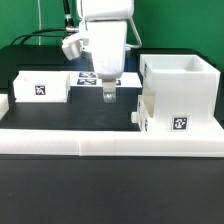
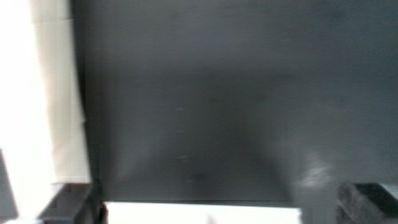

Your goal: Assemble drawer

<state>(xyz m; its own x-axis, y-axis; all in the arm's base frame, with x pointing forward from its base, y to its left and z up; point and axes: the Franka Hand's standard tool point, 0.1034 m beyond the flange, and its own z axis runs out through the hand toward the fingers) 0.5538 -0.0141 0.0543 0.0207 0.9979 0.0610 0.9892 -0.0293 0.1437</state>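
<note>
Jaws wide open, hanging low over dark table (image 1: pixel 70 115) mid-scene. Tall drawer casing (image 1: pixel 178 85) stands at ext. view's right; tray (image 1: pixel 45 88) sits at left, well apart.

- casing (image 1: pixel 178 80): white all over, black-and-white square tag (image 1: pixel 178 125) on it
- tray (image 1: pixel 52 82): same white, same kind of tag
- table (image 1: pixel 95 112): black
- rail (image 1: pixel 110 148): white too

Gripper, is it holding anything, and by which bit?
Nothing is held. The gripper hangs open above the dark table, apart from the white tray and the casing.
</note>
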